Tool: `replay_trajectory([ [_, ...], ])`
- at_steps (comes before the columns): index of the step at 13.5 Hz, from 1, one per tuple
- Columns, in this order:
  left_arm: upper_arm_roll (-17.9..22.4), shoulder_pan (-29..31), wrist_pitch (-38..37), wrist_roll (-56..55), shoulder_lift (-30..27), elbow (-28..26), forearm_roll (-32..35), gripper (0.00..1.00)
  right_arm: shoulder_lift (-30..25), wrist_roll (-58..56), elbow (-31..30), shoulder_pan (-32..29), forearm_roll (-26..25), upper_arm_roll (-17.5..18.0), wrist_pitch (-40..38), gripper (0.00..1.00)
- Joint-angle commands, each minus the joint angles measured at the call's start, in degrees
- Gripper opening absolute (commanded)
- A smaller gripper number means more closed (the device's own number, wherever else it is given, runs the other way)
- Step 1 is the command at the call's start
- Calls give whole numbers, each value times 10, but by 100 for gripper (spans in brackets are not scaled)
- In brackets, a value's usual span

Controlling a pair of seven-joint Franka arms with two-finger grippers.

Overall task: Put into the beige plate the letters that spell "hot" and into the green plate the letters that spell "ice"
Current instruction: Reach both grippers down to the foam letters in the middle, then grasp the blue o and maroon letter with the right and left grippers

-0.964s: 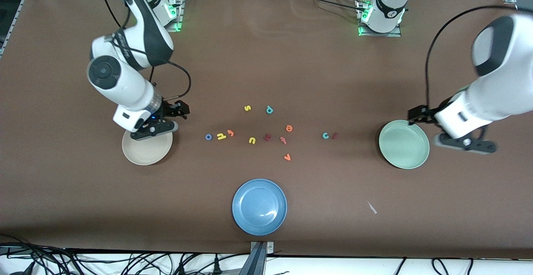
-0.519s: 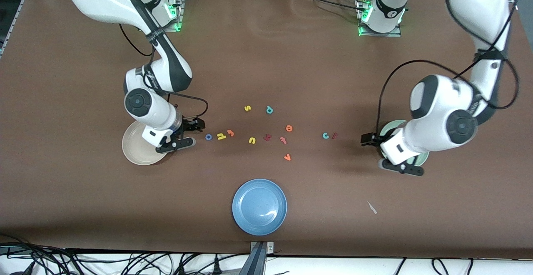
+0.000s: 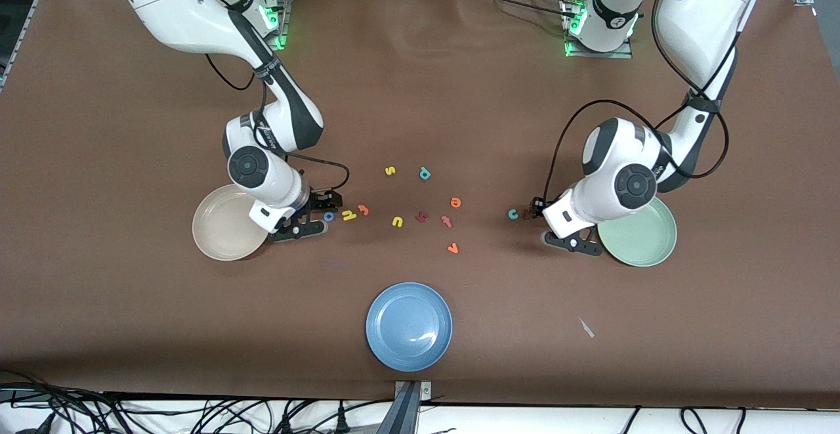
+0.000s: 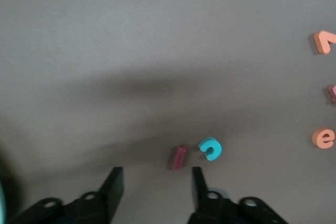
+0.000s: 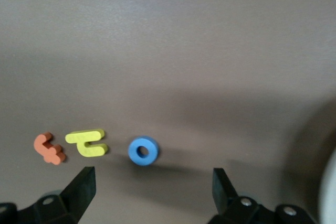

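**Both arms low over the letters, plates bare**

Right gripper point(image 5: 152, 187) hangs low over the desk point(image 3: 420, 92), jaws spread wide, nothing between them. The blue "o" point(image 5: 143, 151) lies just ahead of the gap; the yellow "h" point(image 5: 87, 142) and orange "t" point(image 5: 49, 148) lie in a row past one jaw. The beige plate point(image 3: 226, 222) sits just beside this gripper.

Left gripper point(image 4: 156, 184) also low, jaws apart and holding nothing. The dark red "i" point(image 4: 179, 157) lies just ahead of the gap, the teal "c" point(image 4: 210, 148) beside it, the orange "e" point(image 4: 323, 138) well off past that. The green plate point(image 3: 640, 236) sits close by the left gripper.
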Motion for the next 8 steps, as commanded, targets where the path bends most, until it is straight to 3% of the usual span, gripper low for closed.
replay_trajectory([
  [1, 6, -8, 30, -3, 3, -19, -16, 53, 23, 21, 12, 12, -19, 2, 29, 95],
  [6, 6, -23, 41, -15, 28, -23, -9, 39, 25, 14, 10, 7, -40, 0, 31, 95],
  [8, 8, -33, 41, -26, 33, -23, -9, 39, 22, -3, 8, 4, -43, -4, 30, 95],
])
